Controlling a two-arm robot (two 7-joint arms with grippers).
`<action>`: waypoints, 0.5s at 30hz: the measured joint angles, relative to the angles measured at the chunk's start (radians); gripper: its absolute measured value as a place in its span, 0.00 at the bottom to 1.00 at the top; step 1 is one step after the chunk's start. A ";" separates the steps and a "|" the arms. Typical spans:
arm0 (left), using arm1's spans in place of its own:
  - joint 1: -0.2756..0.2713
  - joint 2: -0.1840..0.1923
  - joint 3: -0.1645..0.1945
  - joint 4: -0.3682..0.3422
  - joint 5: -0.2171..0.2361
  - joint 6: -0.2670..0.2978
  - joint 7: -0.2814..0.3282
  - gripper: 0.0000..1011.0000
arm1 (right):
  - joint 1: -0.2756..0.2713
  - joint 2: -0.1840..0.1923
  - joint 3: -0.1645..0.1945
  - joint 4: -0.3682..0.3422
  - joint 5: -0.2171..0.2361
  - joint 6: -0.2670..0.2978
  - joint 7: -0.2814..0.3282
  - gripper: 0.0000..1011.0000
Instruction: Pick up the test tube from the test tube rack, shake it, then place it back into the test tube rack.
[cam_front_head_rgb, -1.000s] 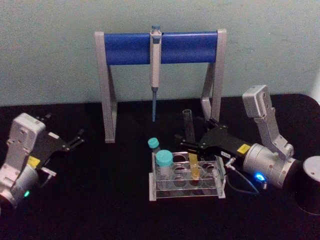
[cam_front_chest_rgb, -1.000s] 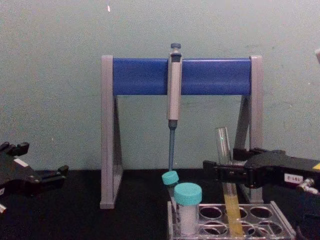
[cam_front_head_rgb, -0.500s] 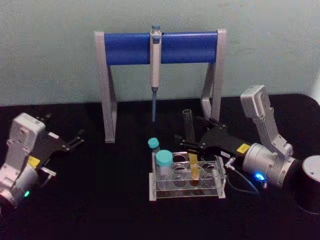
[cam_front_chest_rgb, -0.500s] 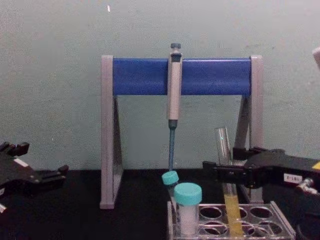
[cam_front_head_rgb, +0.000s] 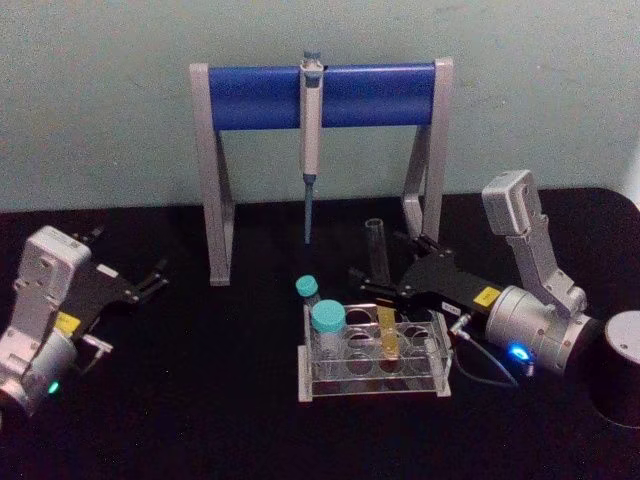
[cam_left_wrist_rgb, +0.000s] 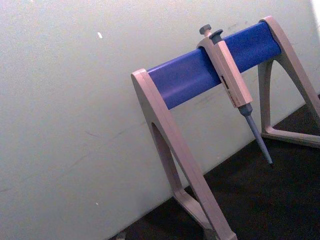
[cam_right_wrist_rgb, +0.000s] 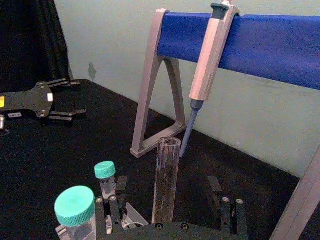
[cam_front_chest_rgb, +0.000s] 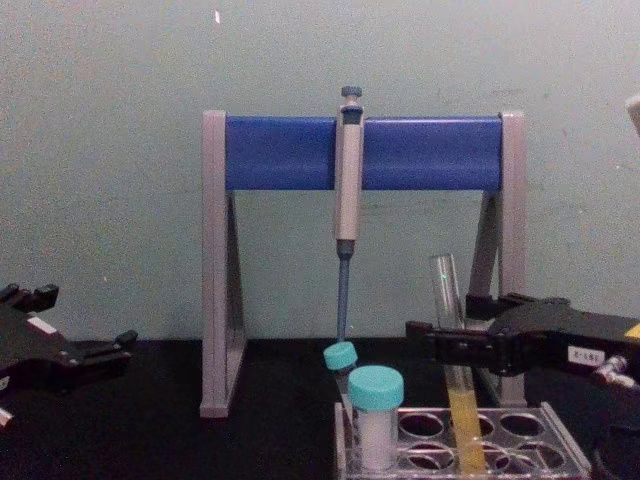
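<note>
test tube (cam_front_head_rgb: 376, 240) in test tube rack (cam_front_head_rgb: 372, 386), between spread right gripper (cam_front_head_rgb: 377, 262) jaws

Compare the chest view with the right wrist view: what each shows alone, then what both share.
Chest view alone: yellow-orange liquid low in the test tube, and the holes of the test tube rack. Right wrist view alone: a dark pleated curtain. Both: the tube inside the open right gripper, the open left gripper at the table's left, a large teal-capped vial, a small one, the pipette on its blue stand.
</note>
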 joint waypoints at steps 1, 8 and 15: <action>0.000 0.000 0.000 0.000 0.000 0.000 0.000 0.99 | 0.000 0.000 0.000 0.000 0.000 0.000 0.000 0.99; 0.000 0.000 0.000 0.000 0.000 0.000 0.000 0.99 | -0.001 0.000 0.001 -0.001 0.001 0.000 0.000 0.85; 0.000 0.000 0.000 0.000 0.000 0.000 0.000 0.99 | -0.001 0.000 0.001 -0.001 0.001 0.000 0.000 0.64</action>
